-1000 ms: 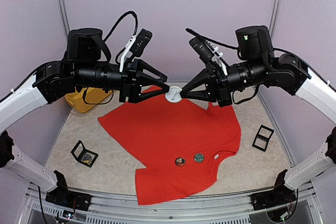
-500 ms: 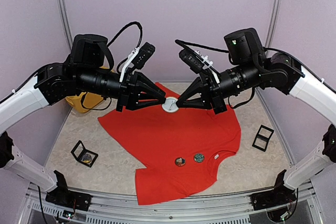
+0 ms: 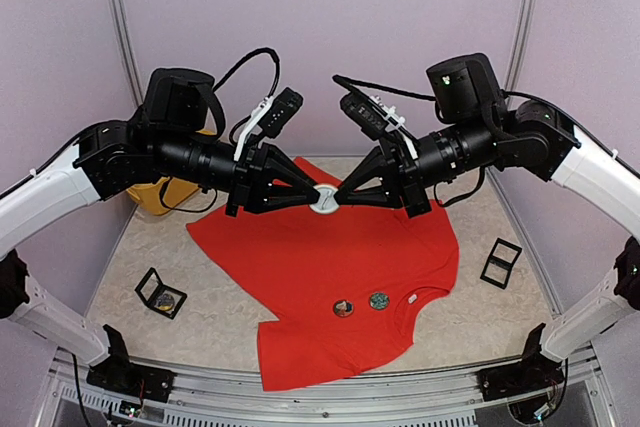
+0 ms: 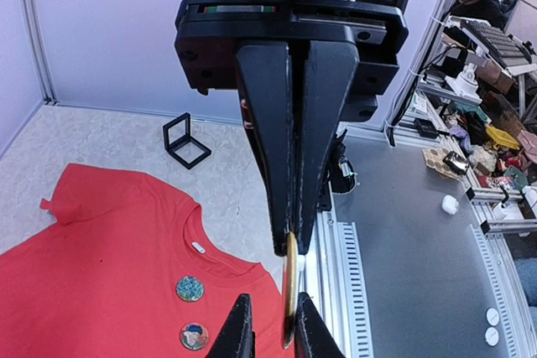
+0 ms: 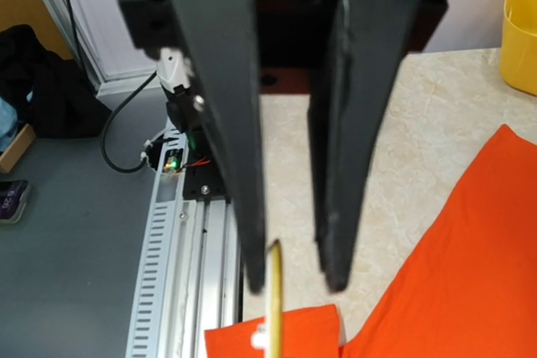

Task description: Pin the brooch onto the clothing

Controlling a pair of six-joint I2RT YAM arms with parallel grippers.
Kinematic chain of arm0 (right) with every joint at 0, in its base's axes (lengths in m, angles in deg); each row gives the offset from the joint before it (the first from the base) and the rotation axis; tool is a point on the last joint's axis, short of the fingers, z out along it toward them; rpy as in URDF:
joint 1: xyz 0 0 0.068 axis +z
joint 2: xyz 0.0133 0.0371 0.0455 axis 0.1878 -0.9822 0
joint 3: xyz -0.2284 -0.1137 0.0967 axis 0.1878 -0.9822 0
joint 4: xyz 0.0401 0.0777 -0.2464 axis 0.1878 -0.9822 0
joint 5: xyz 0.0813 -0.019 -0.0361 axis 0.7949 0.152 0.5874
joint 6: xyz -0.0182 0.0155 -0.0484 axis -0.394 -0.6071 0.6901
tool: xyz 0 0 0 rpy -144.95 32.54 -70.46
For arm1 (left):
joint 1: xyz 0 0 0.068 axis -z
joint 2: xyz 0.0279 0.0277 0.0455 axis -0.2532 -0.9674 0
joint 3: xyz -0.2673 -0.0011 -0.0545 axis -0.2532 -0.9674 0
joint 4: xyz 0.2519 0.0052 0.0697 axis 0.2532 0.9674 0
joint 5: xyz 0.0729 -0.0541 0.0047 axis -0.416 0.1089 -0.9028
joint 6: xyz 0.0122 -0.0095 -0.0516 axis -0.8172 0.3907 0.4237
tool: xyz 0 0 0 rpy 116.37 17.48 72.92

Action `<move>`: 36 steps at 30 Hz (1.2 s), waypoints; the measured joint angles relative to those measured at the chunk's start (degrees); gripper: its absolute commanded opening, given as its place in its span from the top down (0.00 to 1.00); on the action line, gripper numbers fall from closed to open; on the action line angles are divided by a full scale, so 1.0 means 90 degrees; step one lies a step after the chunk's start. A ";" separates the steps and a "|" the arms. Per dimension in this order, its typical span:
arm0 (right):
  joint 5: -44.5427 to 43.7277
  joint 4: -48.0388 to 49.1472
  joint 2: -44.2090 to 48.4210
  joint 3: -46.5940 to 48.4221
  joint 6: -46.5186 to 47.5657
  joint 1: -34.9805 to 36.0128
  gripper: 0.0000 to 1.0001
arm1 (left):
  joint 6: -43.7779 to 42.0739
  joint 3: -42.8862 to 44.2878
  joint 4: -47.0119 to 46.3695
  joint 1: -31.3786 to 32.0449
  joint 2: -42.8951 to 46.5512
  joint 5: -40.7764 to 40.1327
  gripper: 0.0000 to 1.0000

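Note:
The red T-shirt (image 3: 320, 277) lies flat on the table, collar toward the front, and shows in the left wrist view (image 4: 101, 266). Two round brooches (image 3: 343, 307) (image 3: 378, 300) sit on it below the collar. A white, gold-rimmed brooch (image 3: 325, 200) hangs in the air above the shirt. My right gripper (image 3: 336, 197) is shut on its edge. In the left wrist view the brooch (image 4: 289, 291) is edge-on below the right gripper's closed tips (image 4: 291, 245). My left gripper (image 4: 273, 333) is nearly shut and closing, its fingers either side of the brooch, one finger (image 4: 307, 329) close against it.
A yellow basket (image 3: 160, 192) stands at the back left. An open black box (image 3: 160, 293) lies left of the shirt and another (image 3: 500, 263) to its right. The aluminium rail (image 3: 320, 397) runs along the front edge.
The right gripper brought the white brooch down and left. The left gripper moved down until its closing tips reached the brooch. The shirt has not moved.

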 measured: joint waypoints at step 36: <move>-0.1112 0.5430 0.1081 -0.3087 -0.2514 0.0250 0.55 | 0.0325 -0.1338 -0.2310 0.0272 0.0787 -0.1032 1.00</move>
